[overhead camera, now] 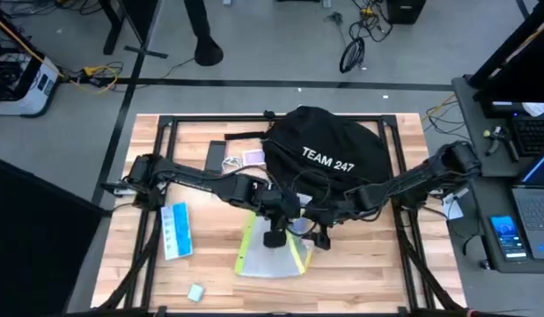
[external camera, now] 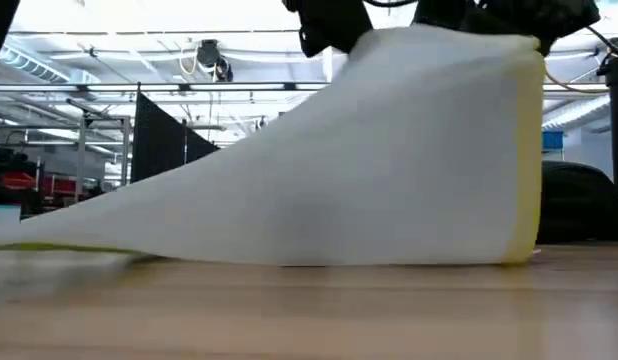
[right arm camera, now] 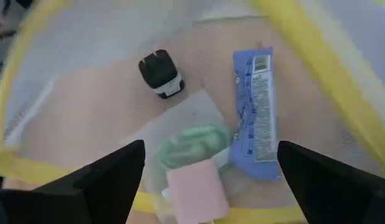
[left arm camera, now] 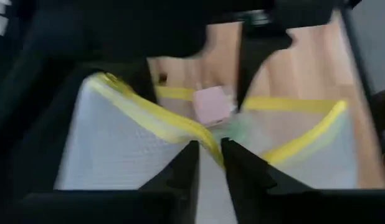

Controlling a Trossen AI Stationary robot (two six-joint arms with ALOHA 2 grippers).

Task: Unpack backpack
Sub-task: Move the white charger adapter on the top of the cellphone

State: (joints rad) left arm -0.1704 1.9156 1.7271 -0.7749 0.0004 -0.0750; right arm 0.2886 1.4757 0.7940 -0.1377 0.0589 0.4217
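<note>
high view: the backpack (overhead camera: pixel 329 151) sits at the bench's far edge; left gripper (left arm camera: pixel 210 163) jaws pinch the yellow-edged mesh pouch (overhead camera: pixel 270 249) open, right gripper (right arm camera: pixel 208 163) jaws spread above its contents.

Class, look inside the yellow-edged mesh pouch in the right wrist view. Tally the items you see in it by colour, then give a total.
Black: 1, the plug
Blue: 1, the packet
Green: 1, the bundle
Pink: 1, the block
Total: 4
</note>
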